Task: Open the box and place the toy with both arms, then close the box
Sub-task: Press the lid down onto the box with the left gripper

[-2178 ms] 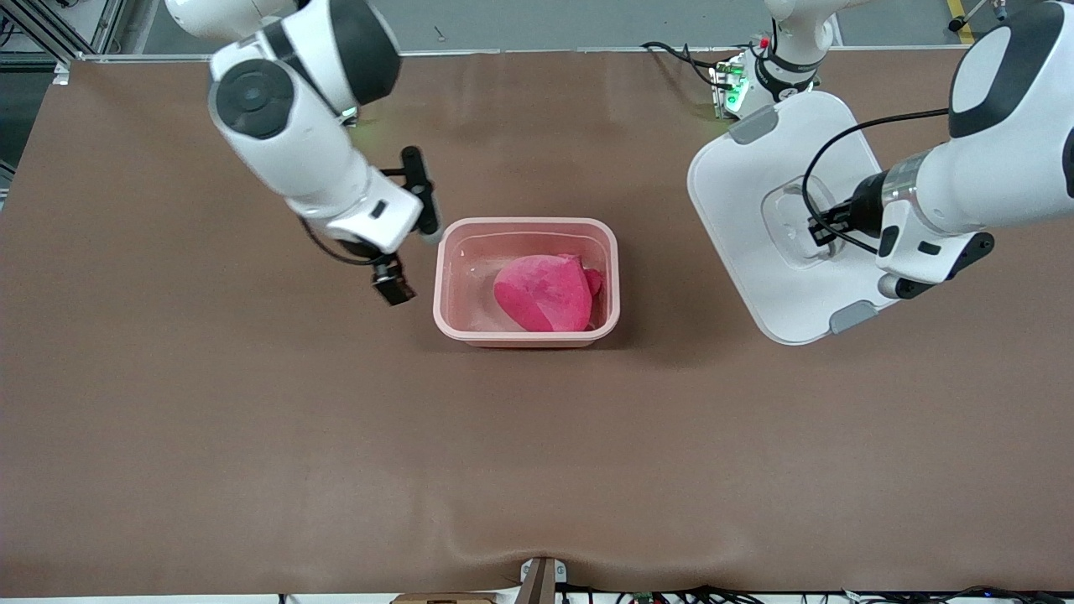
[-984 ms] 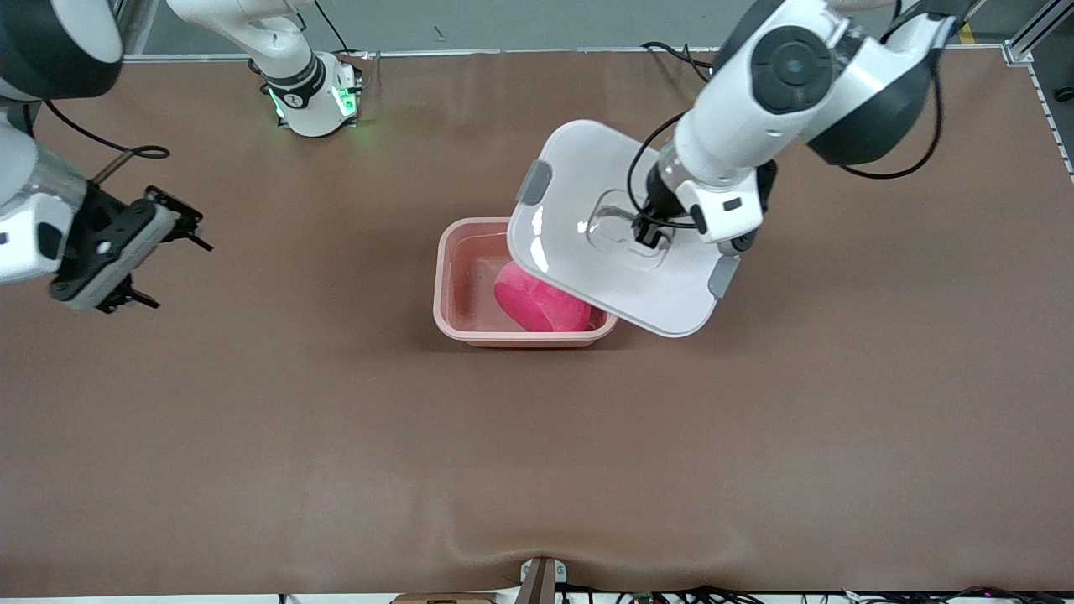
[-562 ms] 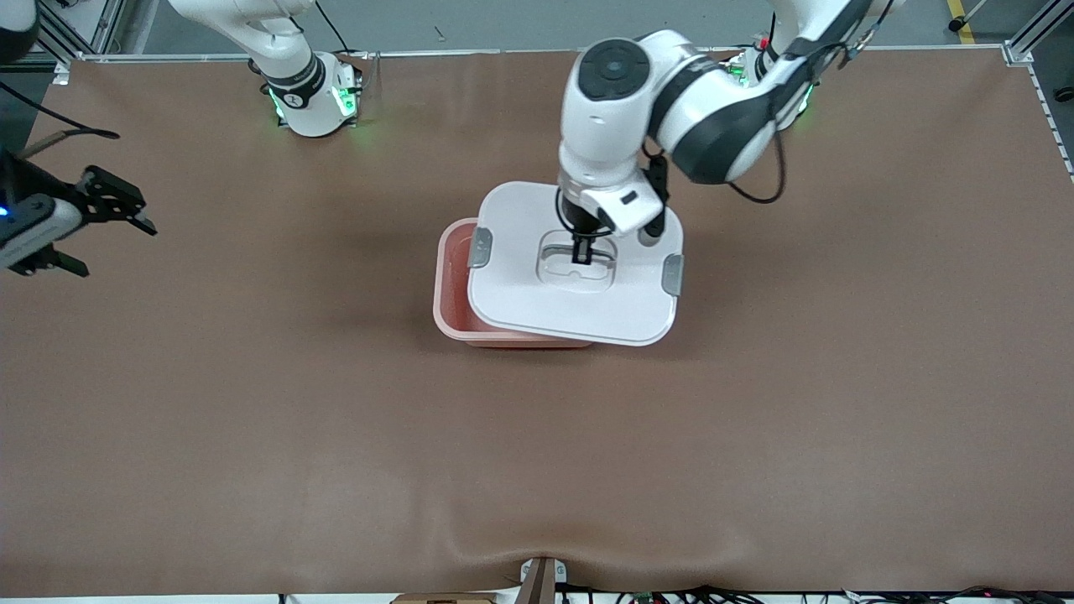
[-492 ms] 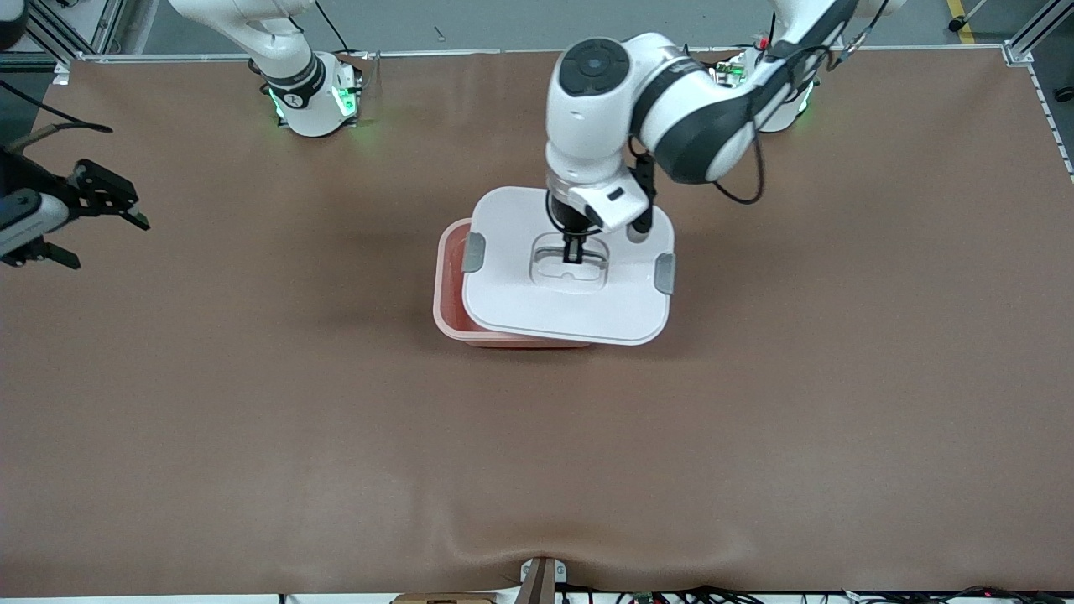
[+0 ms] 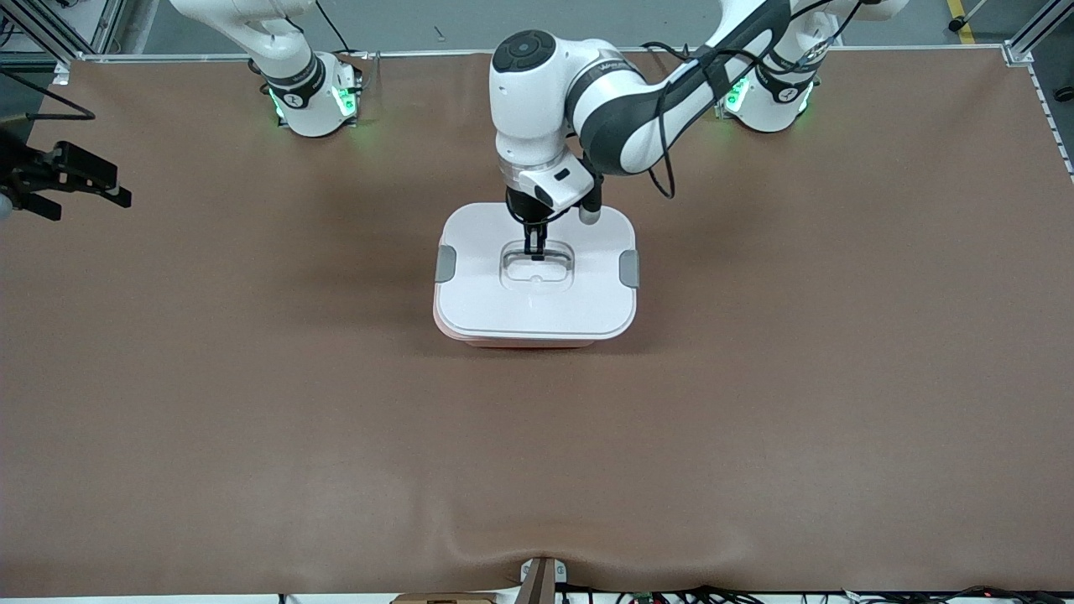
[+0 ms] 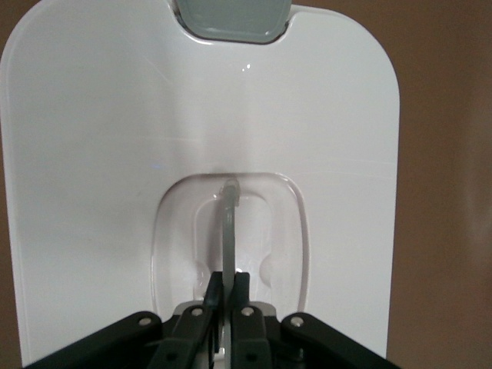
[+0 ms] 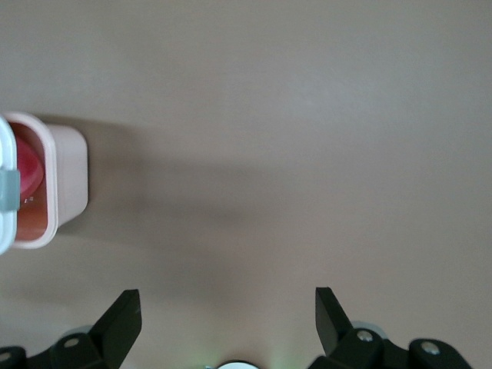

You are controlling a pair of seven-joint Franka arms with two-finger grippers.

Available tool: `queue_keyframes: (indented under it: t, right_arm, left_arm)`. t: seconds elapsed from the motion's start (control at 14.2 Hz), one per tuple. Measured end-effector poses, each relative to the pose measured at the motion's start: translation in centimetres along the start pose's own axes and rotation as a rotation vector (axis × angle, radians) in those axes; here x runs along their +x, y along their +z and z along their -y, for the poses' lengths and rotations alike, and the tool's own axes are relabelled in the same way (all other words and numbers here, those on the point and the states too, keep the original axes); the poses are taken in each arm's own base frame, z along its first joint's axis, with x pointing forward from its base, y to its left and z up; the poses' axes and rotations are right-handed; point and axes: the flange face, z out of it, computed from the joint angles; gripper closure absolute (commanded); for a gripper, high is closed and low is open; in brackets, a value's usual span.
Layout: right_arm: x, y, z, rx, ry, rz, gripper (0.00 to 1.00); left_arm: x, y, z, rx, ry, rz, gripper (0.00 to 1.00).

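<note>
The white lid [image 5: 537, 298] is held over the pale pink box [image 5: 520, 341] and covers it in the front view, with its grey clips [image 5: 445, 263] at both ends. My left gripper [image 5: 535, 250] is shut on the lid's clear handle [image 6: 229, 223] in the recessed centre; the left wrist view shows the fingers [image 6: 213, 288] pinching it. My right gripper [image 5: 99, 180] is open and empty, up over the table's right-arm end. In the right wrist view [image 7: 225, 298] the box [image 7: 68, 177] is far off, with a bit of the hot-pink toy [image 7: 29, 169] showing past the lid's edge [image 7: 4, 154].
The brown table mat [image 5: 537, 453] stretches all round the box. The two arm bases [image 5: 310, 92] stand along the edge farthest from the front camera. A fold in the mat [image 5: 537, 554] sits at the nearest edge.
My left gripper carried the lid from the left-arm end over the box and now holds it just above it. My right gripper drew away from the box to the right-arm end.
</note>
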Motion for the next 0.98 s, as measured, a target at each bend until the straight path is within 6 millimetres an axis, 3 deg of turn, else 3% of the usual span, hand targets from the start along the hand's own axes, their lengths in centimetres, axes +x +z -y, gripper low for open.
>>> queue_keyframes:
  t: [0.42, 0.77, 0.98]
  right_arm:
    - [-0.2, 0.0, -3.4, -0.077, 0.104, -0.011, 0.00]
    - [0.8, 0.0, -3.5, -0.087, 0.108, -0.089, 0.00]
    - [0.2, -0.4, -3.5, -0.085, 0.107, -0.098, 0.00]
  left_arm:
    - [-1.6, 1.5, 1.6, -0.040, 0.043, -0.027, 1.00]
    - [-1.8, 2.2, 1.8, -0.036, 0.034, -0.033, 1.00]
    - [-2.1, 2.9, 2.2, -0.037, 0.036, -0.039, 1.00]
